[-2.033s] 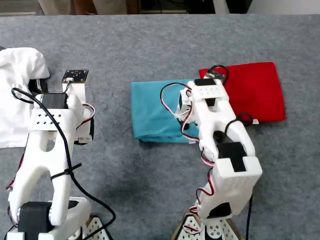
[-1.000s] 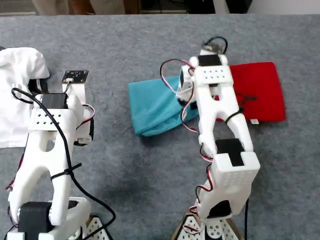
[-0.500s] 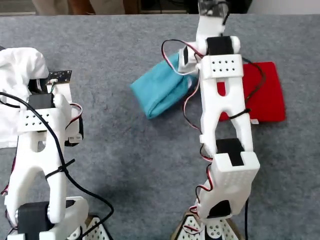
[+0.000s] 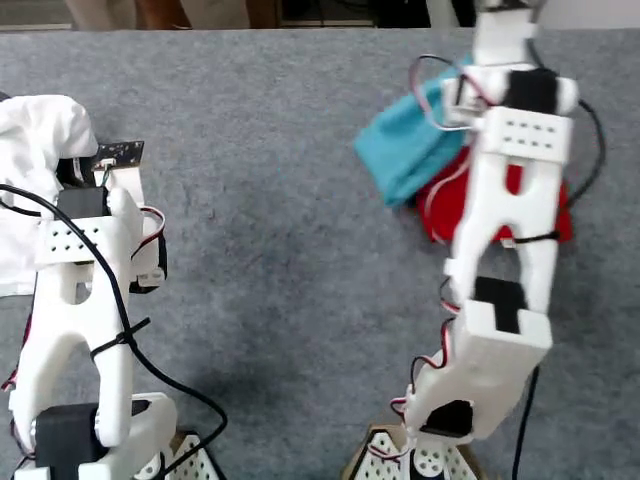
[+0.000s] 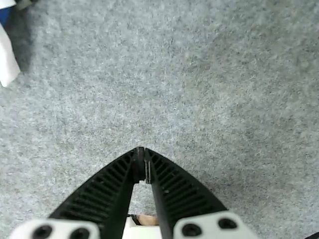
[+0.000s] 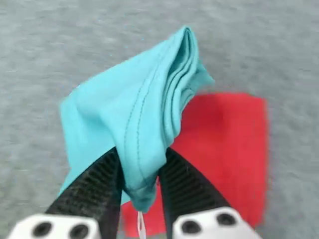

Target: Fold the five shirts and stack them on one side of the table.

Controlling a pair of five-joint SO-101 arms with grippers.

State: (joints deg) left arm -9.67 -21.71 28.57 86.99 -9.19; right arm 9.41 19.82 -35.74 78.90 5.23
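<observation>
Right gripper (image 6: 141, 158): black ribbed fingers (image 6: 97, 181) pinched on one end of a folded teal shirt (image 6: 134, 114), the cloth bunched thick between them. The teal shirt fans out from the fingers in layered folds with stitched edges showing, and it is held up off the table. Beneath the gripper and partly covered by the hanging teal cloth lies a folded red shirt (image 6: 227, 149), flat on the grey felt table (image 6: 60, 45). From the high view, the right arm (image 4: 510, 200) stretches far out over the red shirt (image 4: 445, 215). The teal shirt (image 4: 405, 150) juts from under the arm's wrist toward the left arm's side and overlaps the near edge of the red one. Left gripper (image 5: 140, 155): black ribbed fingers (image 5: 107, 191) pressed together at the tips, nothing between them, pointing down at bare grey felt (image 5: 209, 84). A corner of white cloth (image 5: 7, 67) lies well off from this gripper, on the side away from the right arm. From the high view, the left arm (image 4: 85, 260) stands beside a crumpled, unfolded white shirt (image 4: 30, 140) that spreads over the table (image 4: 270, 260) on the arm's outer side. The white shirt is well apart from the teal and red shirts.
</observation>
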